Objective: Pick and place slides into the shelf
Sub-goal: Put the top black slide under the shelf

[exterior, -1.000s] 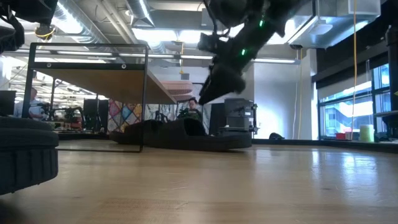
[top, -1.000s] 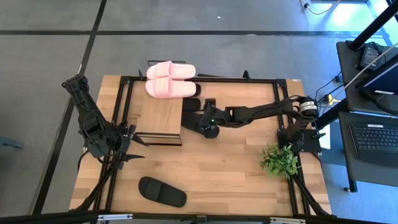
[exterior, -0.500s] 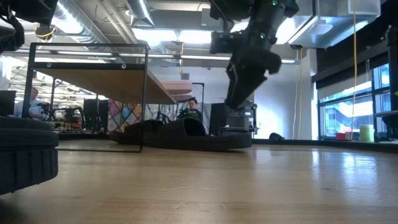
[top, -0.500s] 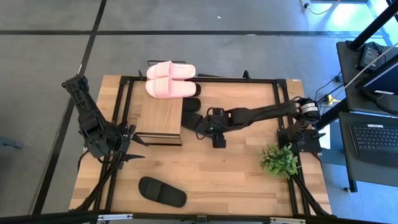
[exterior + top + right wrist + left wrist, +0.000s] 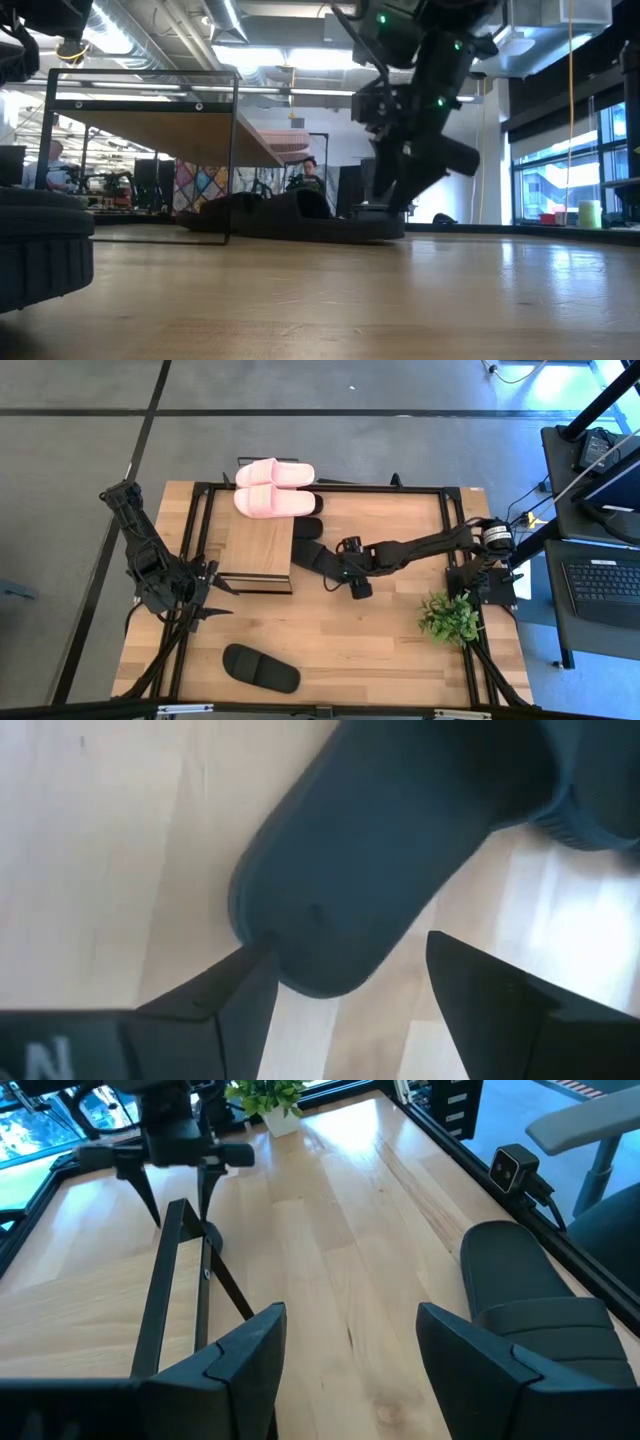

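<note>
Two light pink slides (image 5: pixel 272 488) lie on the far end of the shelf (image 5: pixel 258 550), partly over its right edge. A black slide (image 5: pixel 314 555) lies flat on the table just right of the shelf, and another dark slide (image 5: pixel 308 527) lies beside it, farther back. A third black slide (image 5: pixel 260 668) lies near the table's near left edge. My right gripper (image 5: pixel 357 582) (image 5: pixel 345 960) is open; its fingers straddle the rounded end of a black slide (image 5: pixel 400 830) from above without touching it. My left gripper (image 5: pixel 350 1350) is open and waits left of the shelf.
A small green plant (image 5: pixel 450 615) stands near the table's right edge. A black metal frame (image 5: pixel 445 530) runs around the tabletop. Bare wood lies between the shelf and the plant. In the left wrist view a black slide (image 5: pixel 530 1305) lies close to my left gripper.
My right gripper has come down over the black slide beside the shelf, shifting toward the table's right and near edges, and has tipped as it went. The slide has stayed flat on the table.
</note>
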Controlling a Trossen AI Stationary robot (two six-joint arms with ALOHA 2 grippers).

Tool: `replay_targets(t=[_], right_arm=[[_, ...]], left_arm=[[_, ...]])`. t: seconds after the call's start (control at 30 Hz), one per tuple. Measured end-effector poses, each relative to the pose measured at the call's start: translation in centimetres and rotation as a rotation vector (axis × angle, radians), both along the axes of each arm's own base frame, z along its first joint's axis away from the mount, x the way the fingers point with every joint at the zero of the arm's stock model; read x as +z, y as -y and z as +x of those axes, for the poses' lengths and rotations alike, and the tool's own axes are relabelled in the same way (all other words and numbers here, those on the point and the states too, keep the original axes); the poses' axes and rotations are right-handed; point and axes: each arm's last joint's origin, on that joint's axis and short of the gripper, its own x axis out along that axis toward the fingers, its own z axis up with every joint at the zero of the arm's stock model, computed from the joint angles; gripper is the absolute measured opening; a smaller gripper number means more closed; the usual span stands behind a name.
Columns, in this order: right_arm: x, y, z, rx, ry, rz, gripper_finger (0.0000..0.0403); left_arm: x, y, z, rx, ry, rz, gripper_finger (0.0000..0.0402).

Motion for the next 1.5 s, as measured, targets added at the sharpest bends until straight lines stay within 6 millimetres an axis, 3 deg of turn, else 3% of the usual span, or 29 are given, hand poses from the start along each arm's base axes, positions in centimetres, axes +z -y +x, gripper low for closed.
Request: replay_targets(t=[0.17,0.4,0.77,1.17,1.3,1.5], right_arm=[[-1.1,-1.0,-0.4,0.065,0.009,-0.010,0.0251],[-1.1,-2.3,-0.5,0.081,0.018,-0.025,0.0251],[0.9,-4.8,0.6,0.080,0.098,0.018,0.0251],[0.7,-6.5,0.1,0.066,0.094,0.081,0.0251],[-0.3,-6.6,0.4,0.071,0.066,0.086,0.0251],[-3.6,-6.1,0.9,0.056,-0.028,-0.007,0.0248]], left_arm=[[0.0,0.0,0.0,0.000,0.000,0.000,0.0217],[0.0,0.0,0.0,0.000,0.000,0.001,0.0217],[0.0,0.0,0.0,0.000,0.000,0.001,0.0217],[0.0,0.0,0.0,0.000,-0.001,0.002,0.0217],[0.0,0.0,0.0,0.000,0.000,0.002,0.0217],[0.0,0.0,0.0,0.000,-0.001,0.002,0.0217]])
